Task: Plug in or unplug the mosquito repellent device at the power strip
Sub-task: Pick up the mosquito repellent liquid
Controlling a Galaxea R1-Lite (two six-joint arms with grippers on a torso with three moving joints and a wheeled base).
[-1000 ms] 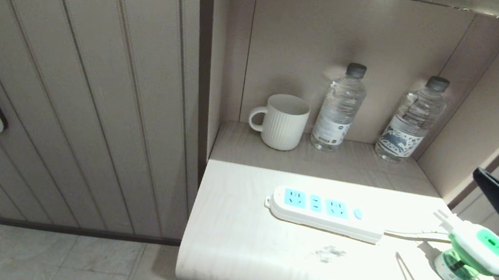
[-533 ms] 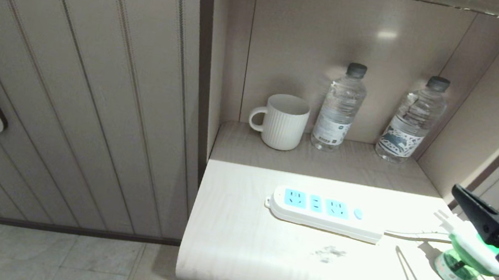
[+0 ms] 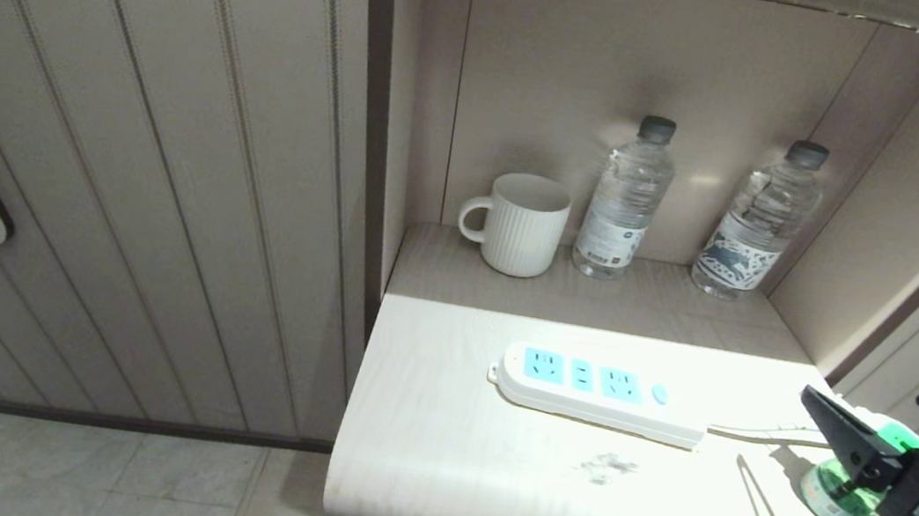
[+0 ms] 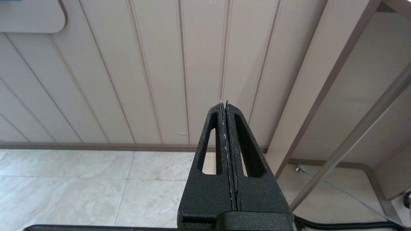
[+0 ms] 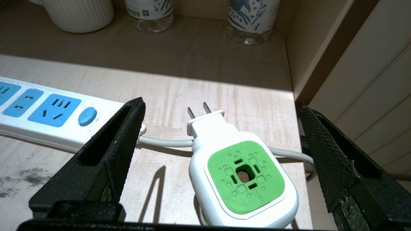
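The mosquito repellent device stands unplugged at the right end of the small table, resting on its green bottle. In the right wrist view its white body and green top patch fill the middle, with the two prongs pointing away over the tabletop. My right gripper is open wide and hangs over the device, one finger on each side, touching nothing. The white power strip lies to the left of the device with every socket free. My left gripper is shut and parked low by the wall panel.
The strip's white cord runs under the device's plug end and off the table's right edge. A white ribbed mug and two clear water bottles stand at the back of the niche. The niche side wall is close on the right.
My right gripper has come down and to the left from beside the table, and now straddles the device, hiding most of its top in the head view. Nothing else moved.
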